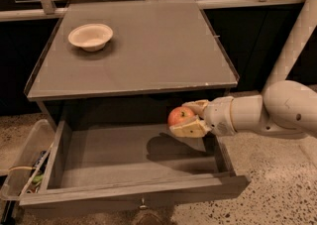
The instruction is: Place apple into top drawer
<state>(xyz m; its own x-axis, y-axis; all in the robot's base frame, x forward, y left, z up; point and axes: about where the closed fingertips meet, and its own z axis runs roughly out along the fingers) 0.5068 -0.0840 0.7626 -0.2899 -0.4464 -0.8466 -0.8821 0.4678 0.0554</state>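
The red apple (180,116) is held in my gripper (188,118), whose cream fingers (189,129) are shut around it from the right. The gripper hangs just below the front edge of the counter top, over the right part of the open top drawer (133,157). The drawer is pulled out wide, its grey-brown floor bare, with a small metal knob (142,203) on its front panel. The apple casts a shadow on the drawer floor below it.
A cream bowl (90,36) sits at the far left of the counter top (158,45). A clear plastic bin (22,162) with cables stands on the floor left of the drawer. My white arm (277,110) reaches in from the right. A rail runs behind the counter.
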